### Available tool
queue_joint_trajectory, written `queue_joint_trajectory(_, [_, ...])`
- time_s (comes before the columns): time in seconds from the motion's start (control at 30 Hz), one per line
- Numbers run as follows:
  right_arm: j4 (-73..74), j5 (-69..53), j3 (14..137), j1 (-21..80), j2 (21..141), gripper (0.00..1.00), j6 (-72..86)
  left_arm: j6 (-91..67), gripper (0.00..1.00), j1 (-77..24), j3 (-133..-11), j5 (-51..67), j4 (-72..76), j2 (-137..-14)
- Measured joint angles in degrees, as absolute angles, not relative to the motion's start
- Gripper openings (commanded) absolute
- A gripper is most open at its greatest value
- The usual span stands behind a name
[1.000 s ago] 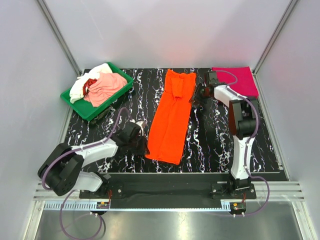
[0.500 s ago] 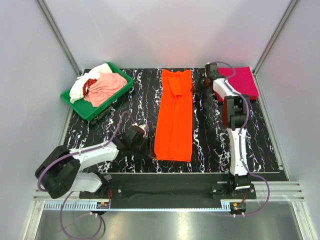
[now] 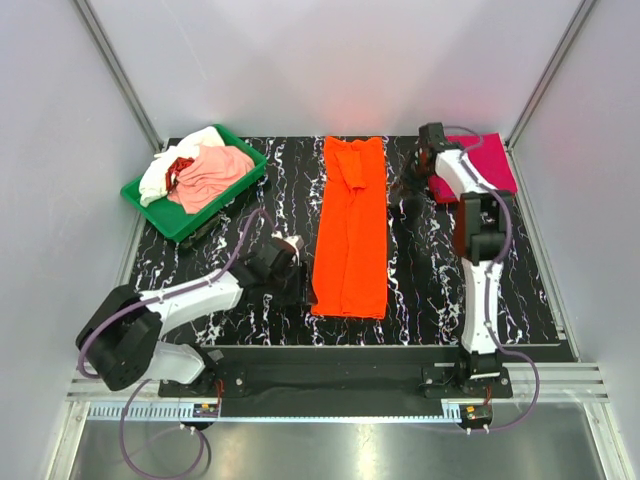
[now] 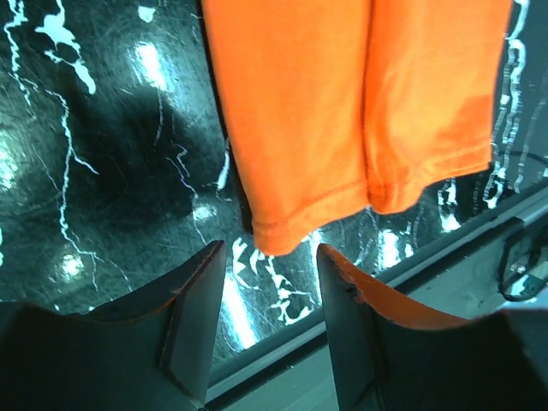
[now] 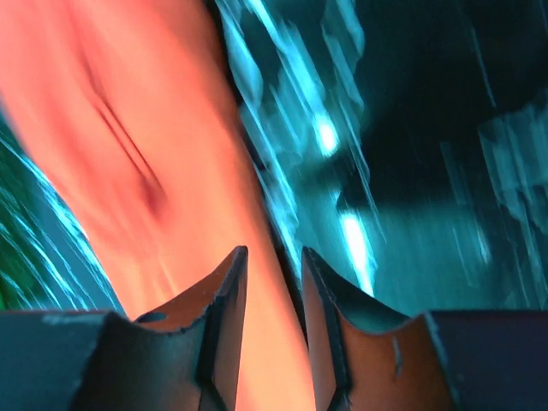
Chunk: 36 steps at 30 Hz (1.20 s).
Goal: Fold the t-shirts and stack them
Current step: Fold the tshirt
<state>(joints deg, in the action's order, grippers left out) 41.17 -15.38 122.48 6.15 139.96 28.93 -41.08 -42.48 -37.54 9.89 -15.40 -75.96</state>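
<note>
The orange shirt [image 3: 350,230] lies as a long strip, mid-fold. The left claw [image 4: 270,250] is wide and empty at its near hem. The right claw [image 5: 274,255] is narrow and empty. Next, likely pinch that hem and fold it far.

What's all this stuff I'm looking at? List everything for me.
Orange shirt: one, orange, folded into a long strip, mid-table.
Magenta shirt: one, magenta, folded, far right corner.
Crumpled shirts: a pile, white, pale pink and red, count unclear, in the tray.
Tray: one, green, far left.
Table: one, black with white veins.
Arms: two, white and black, left arm and right arm, bolted at the near edge.
Tools: two, dark, left tool open at the orange shirt's near hem, right tool open near its far end.
</note>
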Motion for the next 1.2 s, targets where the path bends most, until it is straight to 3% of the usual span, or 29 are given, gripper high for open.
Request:
queue_joint_trajectory(0.13, [43.5,-11.0,96.1,8.9,119.7,0.38,31.0,-40.1,0.52,-42.3,-37.8,9.0,-15.4,-78.9])
queue_joint_trajectory(0.27, [43.4,-8.7,77.4,17.5,100.8,0.38,33.5,-39.6,0.50,-42.0,-38.1,9.5,-14.5,-82.3])
queue_joint_trajectory(0.4, [41.9,-8.6,64.1,25.7,87.9,0.38,37.6,-39.5,0.22,-42.0,-38.4,9.8,-12.2,-84.1])
queue_joint_trajectory(0.43, [41.8,-8.4,61.5,26.7,86.2,0.38,38.6,-39.3,0.13,-42.0,-38.3,10.0,-11.7,-84.4])
queue_joint_trajectory(0.53, [40.9,-7.6,54.9,28.9,84.1,0.37,41.8,-39.6,0.04,-42.0,-37.3,10.3,-10.3,-84.4])
queue_joint_trajectory(0.73, [38.2,-7.0,46.1,31.9,81.6,0.36,46.6,-40.4,0.01,-42.0,-35.6,10.8,-8.7,-83.2])
queue_joint_trajectory(1.07, [33.1,-7.2,41.6,33.8,80.0,0.32,50.0,-41.2,0.00,-41.9,-34.9,12.1,-7.3,-83.1])
queue_joint_trajectory(1.17, [32.6,-7.2,40.2,34.2,79.4,0.26,50.6,-41.6,0.00,-41.9,-34.7,12.3,-7.0,-83.1])
queue_joint_trajectory(1.2, [32.6,-7.2,40.0,34.2,79.4,0.19,50.7,-41.7,0.00,-41.9,-34.7,12.4,-7.0,-83.1])
